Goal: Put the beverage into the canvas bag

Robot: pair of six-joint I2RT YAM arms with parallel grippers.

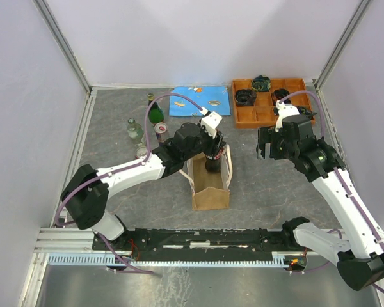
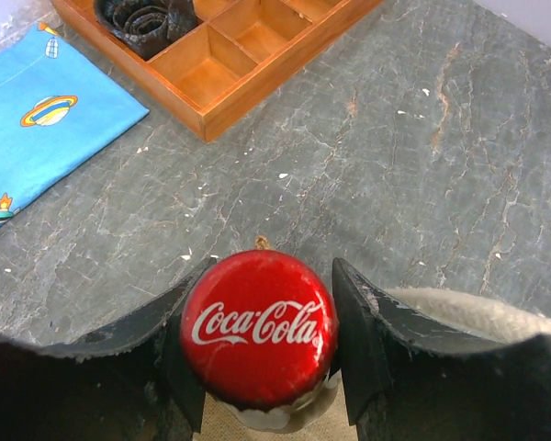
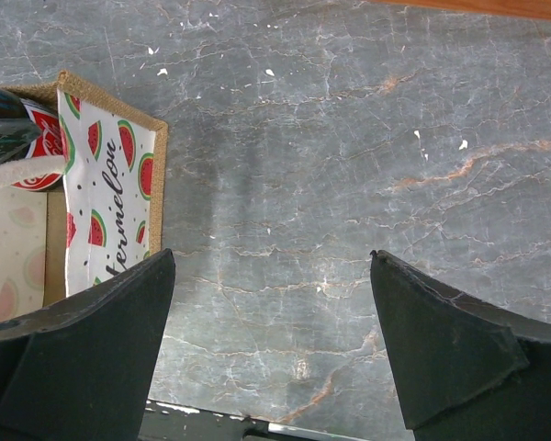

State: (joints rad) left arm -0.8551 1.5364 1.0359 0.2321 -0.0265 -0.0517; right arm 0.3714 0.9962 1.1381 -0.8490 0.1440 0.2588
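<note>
Grey marbled worktop [image 1: 262, 185] fills the overhead frame, with an orange tray [image 1: 269, 109] at upper right. At centre stands the canvas bag [image 1: 211, 192], mouth open. The right claw [image 3: 272, 266] hangs right of it, spread and holding nothing. The left claw [image 1: 213, 152] pinches the cola bottle [image 2: 259, 328] below its red cap — the bottle stands inside the bag's upper end.

Bright, diffuse overhead light casts soft shadows on the table [image 3: 367, 211]. Mild glare sits at five o'clock on the red cap [image 2: 259, 328]. Focus is sharp.
</note>
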